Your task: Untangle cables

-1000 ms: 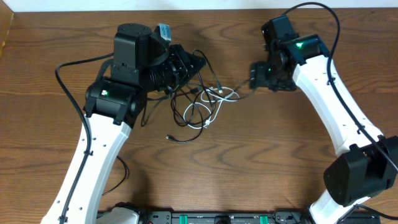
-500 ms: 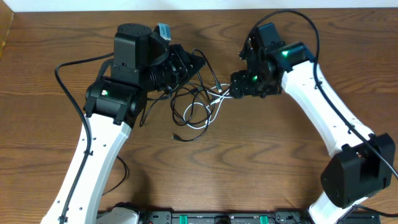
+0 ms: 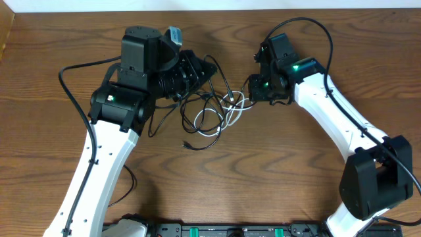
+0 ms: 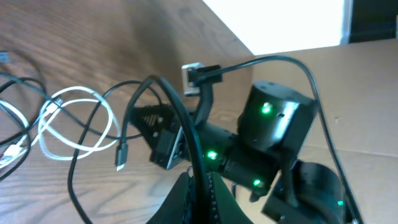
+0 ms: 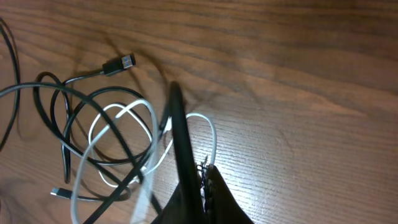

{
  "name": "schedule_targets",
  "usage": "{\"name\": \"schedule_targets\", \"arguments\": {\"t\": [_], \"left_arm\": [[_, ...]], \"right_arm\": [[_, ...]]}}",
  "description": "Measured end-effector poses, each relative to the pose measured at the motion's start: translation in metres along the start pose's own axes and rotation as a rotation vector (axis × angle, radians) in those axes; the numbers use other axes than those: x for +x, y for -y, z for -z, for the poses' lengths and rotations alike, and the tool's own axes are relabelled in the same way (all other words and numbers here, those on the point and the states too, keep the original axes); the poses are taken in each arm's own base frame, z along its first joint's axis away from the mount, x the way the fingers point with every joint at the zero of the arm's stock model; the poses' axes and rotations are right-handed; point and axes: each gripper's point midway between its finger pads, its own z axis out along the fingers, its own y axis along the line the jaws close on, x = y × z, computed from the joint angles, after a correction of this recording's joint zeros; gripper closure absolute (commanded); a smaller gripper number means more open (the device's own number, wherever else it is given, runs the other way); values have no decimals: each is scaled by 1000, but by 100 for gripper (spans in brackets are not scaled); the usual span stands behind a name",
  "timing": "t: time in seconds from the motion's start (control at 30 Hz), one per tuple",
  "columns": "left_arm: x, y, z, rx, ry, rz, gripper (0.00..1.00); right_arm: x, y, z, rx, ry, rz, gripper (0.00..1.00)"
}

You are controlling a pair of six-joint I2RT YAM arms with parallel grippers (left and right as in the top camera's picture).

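**Both arms locked onto the knot at the top of the frame**

The black cables (image 3: 200, 113) sat in a loose snarl at upper centre of the wooden surface (image 3: 283, 184), between the two arms. And there was the white cable (image 3: 235, 105), looped at the right edge of that snarl and threaded through the dark strands!

The left gripper (image 3: 210, 68) was over the upper left of the pile. From its wrist camera, its jaws were closed on a black cable (image 4: 163, 93), which climbed out from between them and arched away to the left. A plug (image 4: 121, 159) dangled from the end of that same arched cable.

Across the way, the right gripper (image 3: 252, 89) was at the knot's right side, just beside the white loops. Its wrist view showed those jaws pinched on a black strand too, rising towards the top of the frame with the white cable curling close around it.

One loose plug end (image 3: 186, 143) lay flat at the lower left of the tangle, apart from both grippers.
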Motion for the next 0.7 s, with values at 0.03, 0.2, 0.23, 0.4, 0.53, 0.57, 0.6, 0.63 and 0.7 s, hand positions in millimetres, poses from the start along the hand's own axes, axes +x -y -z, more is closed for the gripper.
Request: {"name": "schedule_targets", "arguments": {"t": [0.03, 0.2, 0.23, 0.4, 0.53, 0.57, 0.6, 0.63, 0.7], "left_arm": [[2, -4, 0, -17, -5, -2, 83], [5, -36, 3, -163, 9, 9, 18], [4, -43, 4, -194, 18, 6, 16], [-2, -76, 14, -366, 79, -12, 15], [-8, -91, 21, -451, 124, -24, 15], [-9, -93, 22, -465, 132, -28, 15], [-10, -94, 23, -474, 137, -30, 15], [-11, -96, 24, -484, 143, -35, 15], [-12, -97, 25, -493, 148, -38, 15]], "right_arm": [[1, 1, 1, 2, -5, -8, 99], [-11, 20, 27, 33, -15, -93, 99], [-20, 24, 40, 38, 3, -111, 99], [-70, 31, 121, 25, 179, -155, 99], [-98, 23, 212, -13, 396, -146, 99], [-102, 18, 238, -26, 461, -135, 99], [-104, 15, 257, -36, 507, -128, 99], [-105, 8, 282, -52, 569, -112, 99], [-103, -5, 324, -84, 677, -81, 99]]}}
